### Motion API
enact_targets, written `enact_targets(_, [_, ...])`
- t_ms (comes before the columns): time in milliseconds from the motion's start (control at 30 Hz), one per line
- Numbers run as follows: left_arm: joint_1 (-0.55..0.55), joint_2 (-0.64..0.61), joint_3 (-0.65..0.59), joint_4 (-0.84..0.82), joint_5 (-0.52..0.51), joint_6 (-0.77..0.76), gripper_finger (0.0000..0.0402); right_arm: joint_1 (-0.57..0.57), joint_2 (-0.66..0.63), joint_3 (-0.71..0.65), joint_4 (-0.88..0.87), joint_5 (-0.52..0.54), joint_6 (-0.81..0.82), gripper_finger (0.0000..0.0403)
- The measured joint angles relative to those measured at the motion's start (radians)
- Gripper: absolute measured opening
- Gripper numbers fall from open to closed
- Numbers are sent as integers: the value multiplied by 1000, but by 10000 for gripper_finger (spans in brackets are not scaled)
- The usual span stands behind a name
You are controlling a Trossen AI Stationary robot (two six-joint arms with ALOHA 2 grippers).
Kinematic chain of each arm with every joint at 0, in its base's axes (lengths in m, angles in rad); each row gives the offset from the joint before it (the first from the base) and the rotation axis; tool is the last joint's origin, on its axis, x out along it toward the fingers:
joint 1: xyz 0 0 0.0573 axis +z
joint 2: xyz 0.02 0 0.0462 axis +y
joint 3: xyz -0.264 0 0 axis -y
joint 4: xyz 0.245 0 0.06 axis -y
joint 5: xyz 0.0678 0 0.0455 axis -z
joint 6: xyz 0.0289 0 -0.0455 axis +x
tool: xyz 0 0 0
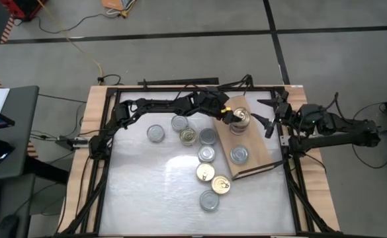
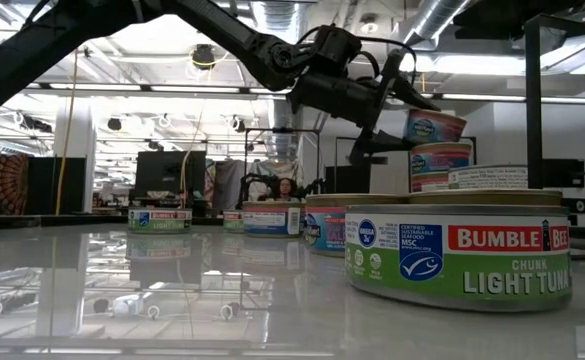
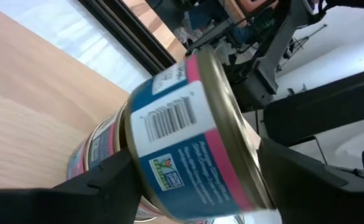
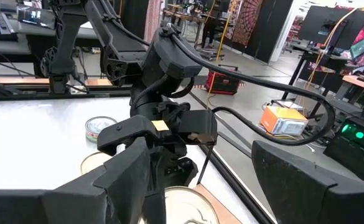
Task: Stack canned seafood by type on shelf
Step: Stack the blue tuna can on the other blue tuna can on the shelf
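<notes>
The shelf (image 1: 256, 147) is a light wooden board lying aslant at the table's right. On its far end stands a stack of tins (image 1: 239, 121). The top tin (image 3: 182, 137), blue and pink with a gold lid, sits on a pink-labelled tin (image 3: 91, 152) beneath it. My left gripper (image 1: 231, 117) reaches level from the table's left, its fingers on either side of the top tin and spread about as wide as the tin. A silver-lidded tin (image 1: 239, 155) lies alone on the shelf's middle. My right gripper (image 1: 270, 120) waits open past the shelf's right edge, nothing between its fingers (image 4: 126, 180). My left gripper has one finger (image 3: 116, 177) close against the top tin's bottom edge (image 3: 141, 158) and the other (image 3: 294, 174) beside its lid rim (image 3: 250, 168). Whether either finger touches the tin, I cannot tell. The tin rests on the tin below it.
Several loose tins lie on the white tabletop left of the shelf, gold-lidded ones (image 1: 205, 173) and silver-lidded ones (image 1: 155, 133) among them. One green-labelled tin (image 2: 462, 255) stands close to the low camera. Free room lies on the table's near left (image 1: 147, 192).
</notes>
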Motion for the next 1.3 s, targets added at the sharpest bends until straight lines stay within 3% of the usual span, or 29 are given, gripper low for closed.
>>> enact_targets(367, [-1,0,1,-15,105,22,320,0,0,0,-4,6,7,306])
enact_targets(633, [-1,0,1,-25,126,59,320,-3,6,1,-124,5,115,306])
enact_targets(1100, [13,0,1,-29,152,89,320,-106,204,1,-176,-1,120,306])
enact_targets(1300, [13,0,1,-29,150,107,320,-163,286,1,-213,-57,140,306])
